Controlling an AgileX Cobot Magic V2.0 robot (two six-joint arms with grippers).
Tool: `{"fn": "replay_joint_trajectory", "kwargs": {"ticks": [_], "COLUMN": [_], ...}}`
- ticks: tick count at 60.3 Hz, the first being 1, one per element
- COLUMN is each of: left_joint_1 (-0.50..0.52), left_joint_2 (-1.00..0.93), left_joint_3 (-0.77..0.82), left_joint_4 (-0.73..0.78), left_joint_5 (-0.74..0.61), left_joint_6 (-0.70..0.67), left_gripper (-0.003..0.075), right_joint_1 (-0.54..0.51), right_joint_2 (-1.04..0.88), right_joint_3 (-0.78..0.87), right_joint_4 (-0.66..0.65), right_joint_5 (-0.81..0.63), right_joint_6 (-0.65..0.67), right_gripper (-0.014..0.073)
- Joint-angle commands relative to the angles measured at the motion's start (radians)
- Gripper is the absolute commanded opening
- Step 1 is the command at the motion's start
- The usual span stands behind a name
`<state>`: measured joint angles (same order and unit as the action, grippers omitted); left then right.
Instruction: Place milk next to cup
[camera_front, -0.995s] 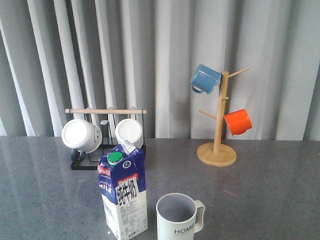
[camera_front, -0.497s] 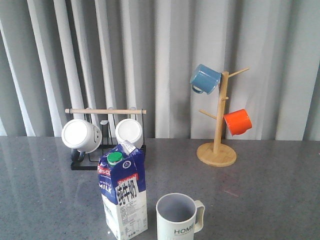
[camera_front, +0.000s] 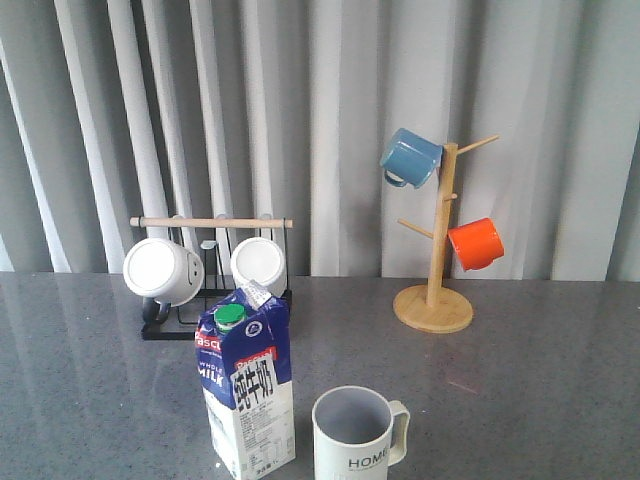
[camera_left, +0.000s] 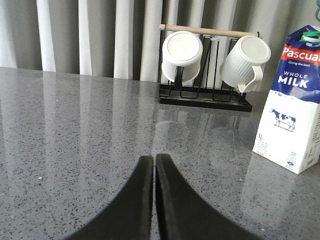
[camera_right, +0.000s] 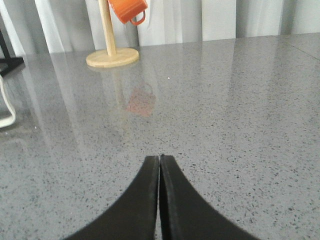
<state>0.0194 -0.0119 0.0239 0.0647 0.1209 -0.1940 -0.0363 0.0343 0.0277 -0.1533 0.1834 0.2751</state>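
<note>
The milk (camera_front: 245, 385) is a tall blue-and-white carton with a green cap, standing upright near the table's front edge. Just to its right stands the cup (camera_front: 354, 436), an off-white ribbed mug marked "HOME", its handle to the right, a small gap between the two. The milk (camera_left: 292, 100) also shows in the left wrist view, off to one side of my left gripper (camera_left: 154, 158), which is shut and holds nothing. My right gripper (camera_right: 159, 158) is shut over bare table, with a sliver of the cup's handle (camera_right: 7, 107) at the frame's edge. Neither gripper appears in the front view.
A black rack (camera_front: 160, 328) with a wooden bar holds two white mugs (camera_front: 162, 270) at the back left. A wooden mug tree (camera_front: 434, 300) at the back right carries a blue mug (camera_front: 410, 158) and an orange mug (camera_front: 475, 243). Grey curtains hang behind the grey speckled table (camera_front: 540, 380).
</note>
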Motion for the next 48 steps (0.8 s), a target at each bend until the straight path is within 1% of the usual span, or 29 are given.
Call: {"fn": "replay_joint_trajectory", "kwargs": {"ticks": [1,8,48], "left_joint_1": [-0.002,-0.002,-0.002], "left_joint_2": [-0.012,-0.012,-0.012], "left_joint_3": [-0.021,-0.021,-0.021], "left_joint_4": [-0.001,-0.001,-0.001], "left_joint_5": [-0.077,-0.077,-0.076], "left_joint_6": [-0.010,-0.010,-0.010], "left_gripper": [-0.0006,-0.0006,-0.0006], "right_joint_1": [-0.007,-0.007,-0.007], "right_joint_2": [-0.022,-0.060,-0.059], "right_joint_3": [0.010,0.010,0.010], "right_joint_4": [-0.039,-0.046,-0.038], "right_joint_5": [-0.072,-0.068,-0.063], "right_joint_6": [0.016,0.016,0.015], "right_gripper": [-0.0004,-0.0004,-0.0004]}}
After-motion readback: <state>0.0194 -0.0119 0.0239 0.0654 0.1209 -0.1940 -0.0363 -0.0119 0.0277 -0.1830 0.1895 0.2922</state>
